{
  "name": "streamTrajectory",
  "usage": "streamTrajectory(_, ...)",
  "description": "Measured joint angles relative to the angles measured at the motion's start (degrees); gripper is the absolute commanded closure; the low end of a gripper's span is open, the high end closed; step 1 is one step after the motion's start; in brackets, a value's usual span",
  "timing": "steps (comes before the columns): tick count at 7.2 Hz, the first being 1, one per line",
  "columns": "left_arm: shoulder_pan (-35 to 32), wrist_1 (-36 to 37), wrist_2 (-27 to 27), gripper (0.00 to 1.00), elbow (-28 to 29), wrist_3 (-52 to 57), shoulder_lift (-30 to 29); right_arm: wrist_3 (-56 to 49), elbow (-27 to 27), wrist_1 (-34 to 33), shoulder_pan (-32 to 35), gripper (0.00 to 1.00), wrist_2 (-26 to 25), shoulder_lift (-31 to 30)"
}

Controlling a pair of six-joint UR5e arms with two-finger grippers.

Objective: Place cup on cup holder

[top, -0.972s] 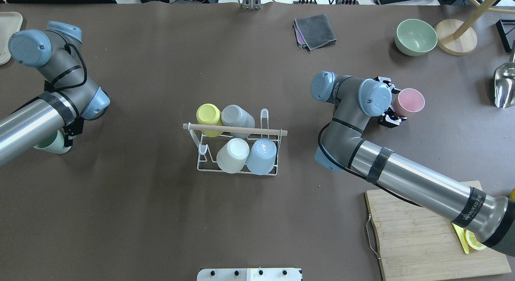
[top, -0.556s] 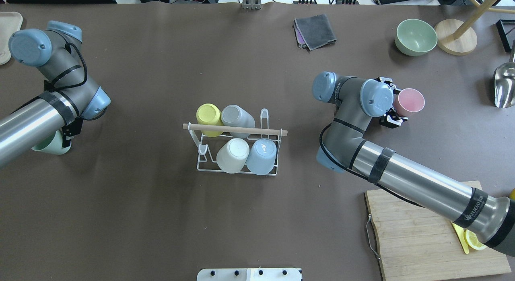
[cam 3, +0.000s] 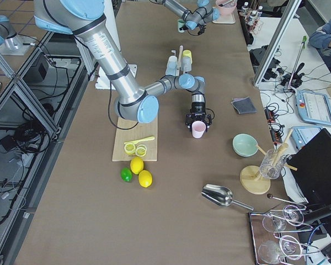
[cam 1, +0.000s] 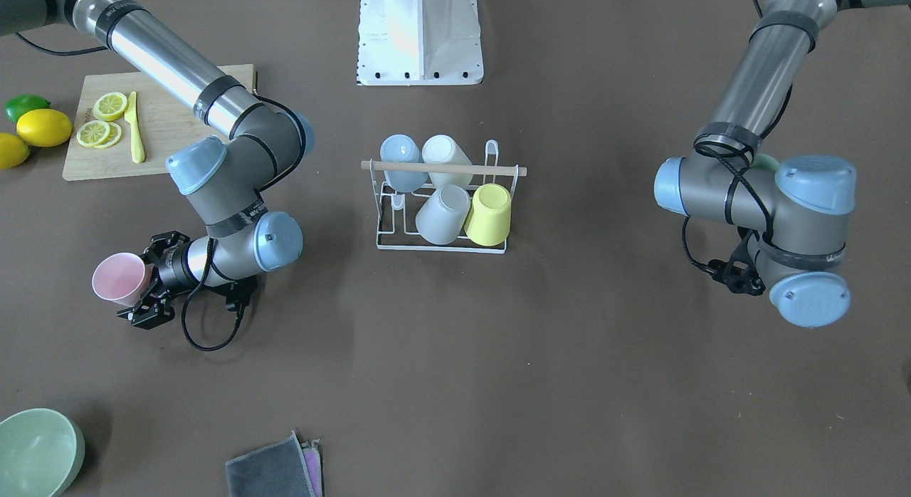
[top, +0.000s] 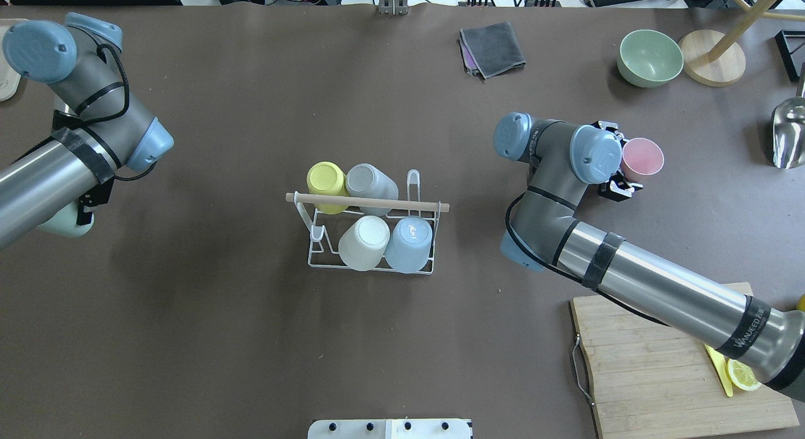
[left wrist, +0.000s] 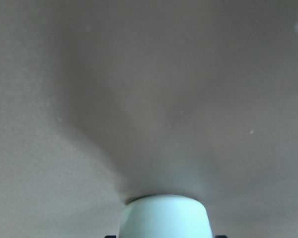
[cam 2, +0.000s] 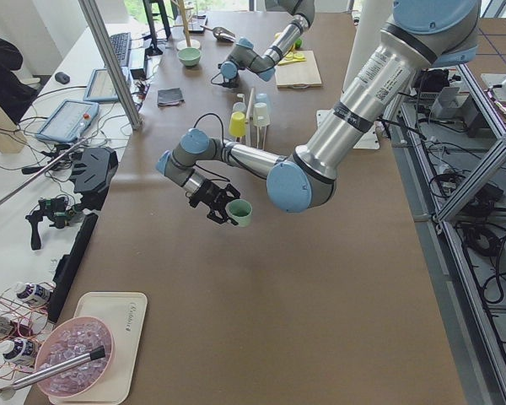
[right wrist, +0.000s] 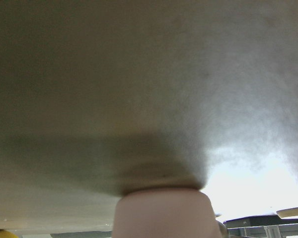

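The white wire cup holder (top: 312,260) with a wooden rod handle stands mid-table, also in the front view (cam 1: 498,248). It holds yellow, grey, white and blue cups upside down. Two prongs are bare. My left gripper (cam 2: 223,205) is shut on a mint green cup (cam 2: 239,213), held above the table far left of the holder. The cup also shows in the overhead view (top: 61,226) and the left wrist view (left wrist: 164,218). My right gripper (cam 1: 151,289) is open around a pink cup (top: 643,157) to the right of the holder.
A wooden cutting board (top: 654,370) with lemon slices and a yellow knife lies at the near right. A green bowl (top: 649,57), a wooden stand base (top: 712,58), a metal scoop (top: 790,134) and a grey cloth (top: 492,48) lie along the far side.
My left arm has moved up, lifting the green cup with only a small sideways shift. My right wrist has shifted slightly right; the pink cup has barely moved.
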Motion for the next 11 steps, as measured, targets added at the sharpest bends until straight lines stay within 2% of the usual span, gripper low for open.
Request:
streamTrajectory(2,-2.79,1.14,0.20,1.00,-5.07,-0.03,0.97,0.06,0.10,0.46,0.00,0.01,-0.03,-0.32)
streamTrajectory(4,-5.07,1.74,1.35,1.00,-16.89,-0.41,6.01,0.07,0.08,0.65,0.00,0.04,-0.04,-0.45)
streamTrajectory(5,-5.84,1.78,2.94,1.00,-22.73,-1.02,8.51,0.07,0.07,0.70,0.00,0.20,-0.04,-0.52)
streamTrajectory(8,-6.46,-0.26,6.61,1.00,-35.43,-5.17,13.75,0.01,1.06,0.66,0.20,0.89,-0.01,-0.80)
streamTrajectory(9,-6.48,-4.80,7.00,1.00,-38.24,-7.91,16.46,-0.03,1.88,0.45,0.43,1.00,-0.05,-0.99)
streamTrajectory(11,-6.50,-20.12,6.73,1.00,-43.33,-13.55,24.69,-0.36,5.06,-0.06,1.68,1.00,0.14,-2.23)
